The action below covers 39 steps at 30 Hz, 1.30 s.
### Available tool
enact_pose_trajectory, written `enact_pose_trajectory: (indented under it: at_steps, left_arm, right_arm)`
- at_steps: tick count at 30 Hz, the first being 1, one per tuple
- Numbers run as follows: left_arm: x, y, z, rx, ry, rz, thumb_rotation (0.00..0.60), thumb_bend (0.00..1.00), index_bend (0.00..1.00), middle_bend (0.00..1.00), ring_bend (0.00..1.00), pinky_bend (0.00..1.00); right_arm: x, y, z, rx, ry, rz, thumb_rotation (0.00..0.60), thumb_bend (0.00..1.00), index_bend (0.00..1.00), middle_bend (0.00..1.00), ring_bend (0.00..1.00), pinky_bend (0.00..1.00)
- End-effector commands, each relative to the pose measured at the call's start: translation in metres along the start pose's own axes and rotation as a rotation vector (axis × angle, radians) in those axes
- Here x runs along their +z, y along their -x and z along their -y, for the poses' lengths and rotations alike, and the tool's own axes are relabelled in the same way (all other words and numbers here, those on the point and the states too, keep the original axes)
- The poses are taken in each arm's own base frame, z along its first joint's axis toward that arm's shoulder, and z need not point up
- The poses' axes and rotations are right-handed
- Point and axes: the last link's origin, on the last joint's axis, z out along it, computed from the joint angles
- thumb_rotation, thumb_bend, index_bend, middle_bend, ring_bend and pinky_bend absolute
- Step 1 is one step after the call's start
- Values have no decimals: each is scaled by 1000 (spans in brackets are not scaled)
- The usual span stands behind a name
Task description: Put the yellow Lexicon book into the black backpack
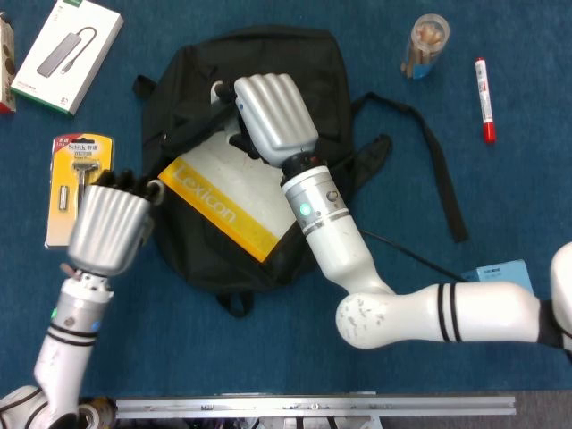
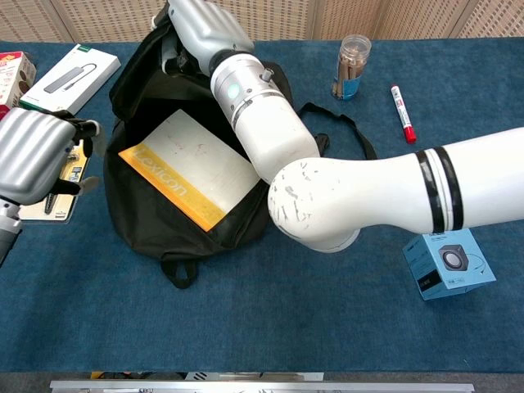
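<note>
Lexicon book (image 1: 222, 204) lies in the black backpack (image 1: 295, 71) mouth, long axis 10-to-4 o'clock, at 3 o'clock from empty, loosely curled left hand (image 1: 109, 228); nearer right hand (image 1: 273, 116) grips the flap at its 12 o'clock.

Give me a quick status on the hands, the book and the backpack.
Left hand off the book, holding nothing. Right hand holds the backpack flap open. Yellow book lies in the opening, not fully inside. Nothing in the way.
</note>
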Motion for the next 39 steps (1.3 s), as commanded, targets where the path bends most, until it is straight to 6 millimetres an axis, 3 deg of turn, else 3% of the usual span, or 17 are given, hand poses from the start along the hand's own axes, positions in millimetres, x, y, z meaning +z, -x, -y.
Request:
enact_pose_trajectory:
  at_steps: [1, 6, 12, 14, 17, 19, 33, 39]
  left_arm:
    - [-8, -4, 10, -11, -26, 5, 600, 24, 556, 589, 492, 563]
    - [-16, -7, 21, -18, -50, 2, 600, 24, 555, 587, 493, 563]
    - [-26, -10, 36, -12, -87, 2, 600, 25, 556, 587, 493, 563]
    - [-27, -11, 39, -10, -94, 1, 600, 24, 556, 587, 493, 563]
    - [-28, -11, 43, -4, -105, 4, 600, 25, 556, 587, 493, 563]
    - [-29, -11, 46, -2, -114, 7, 600, 24, 556, 587, 493, 563]
    - [-32, -15, 67, -15, -169, -6, 600, 24, 555, 587, 493, 563]
    - [-34, -21, 76, -31, -180, -29, 600, 25, 553, 587, 493, 563]
  right_arm:
    - [-9, 4, -8, -12, -10, 107, 600, 726, 571, 523, 487, 727]
    - [-19, 11, -12, -45, -32, 216, 600, 596, 403, 413, 333, 569]
    - [-33, 24, -11, -75, -74, 375, 600, 369, 166, 281, 188, 369]
    - [-36, 23, -11, -89, -79, 404, 600, 249, 59, 222, 138, 280]
    - [-38, 20, -10, -97, -87, 423, 600, 66, 0, 168, 101, 228]
    - [-40, 18, -9, -97, -95, 433, 600, 5, 0, 147, 88, 215]
    - [-61, -26, -16, -36, -174, 288, 600, 0, 0, 137, 71, 203]
    - [-78, -54, -46, -106, -135, 150, 600, 14, 12, 263, 127, 250]
